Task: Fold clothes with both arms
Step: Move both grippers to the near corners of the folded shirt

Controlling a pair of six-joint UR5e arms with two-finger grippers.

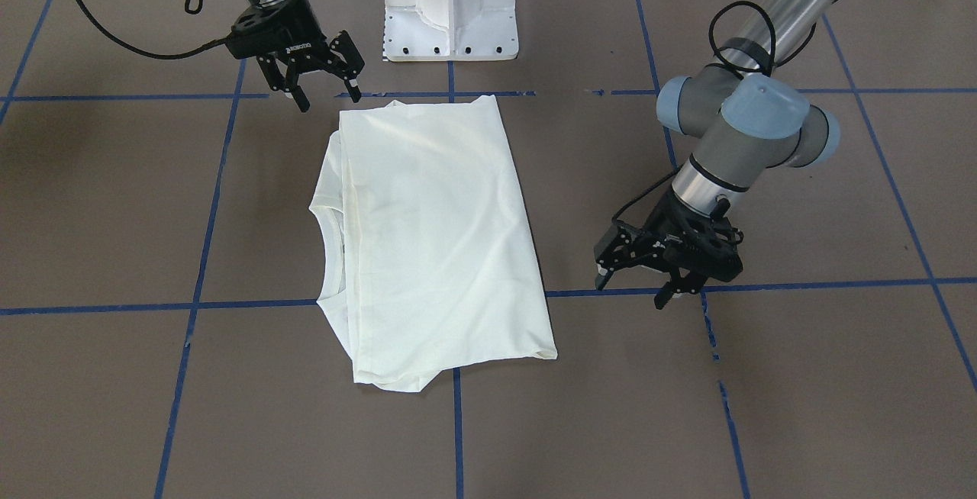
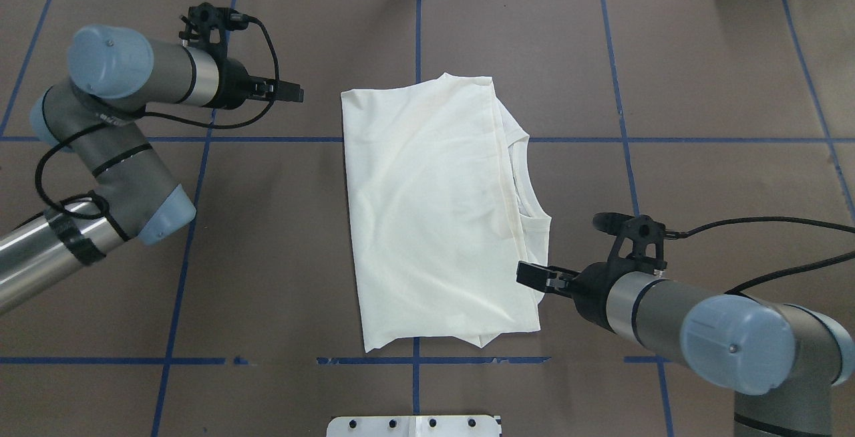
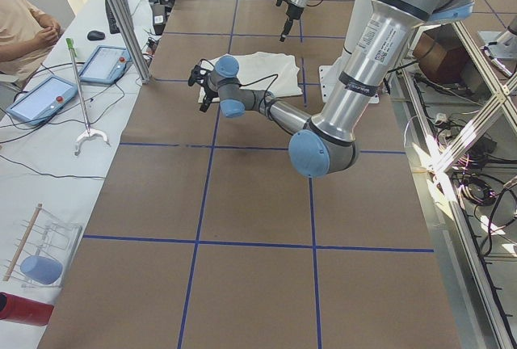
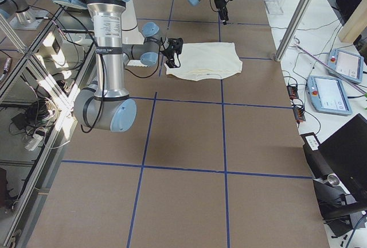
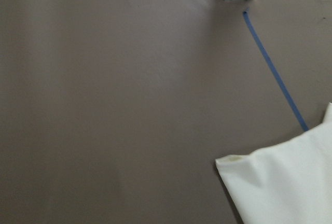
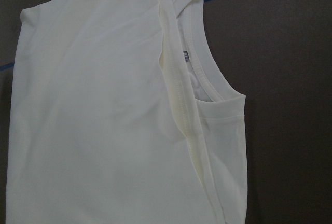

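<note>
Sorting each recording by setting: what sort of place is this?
Probably a robotics lab: robot arms, left and right, at a table gridded with blue tape; control tablets on a side bench.

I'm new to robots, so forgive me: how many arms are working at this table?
2. The left arm is by the far corner of the folded T-shirt; the right arm is at its near, collar side. Both jaws are open and empty. None seems hidden.
</note>
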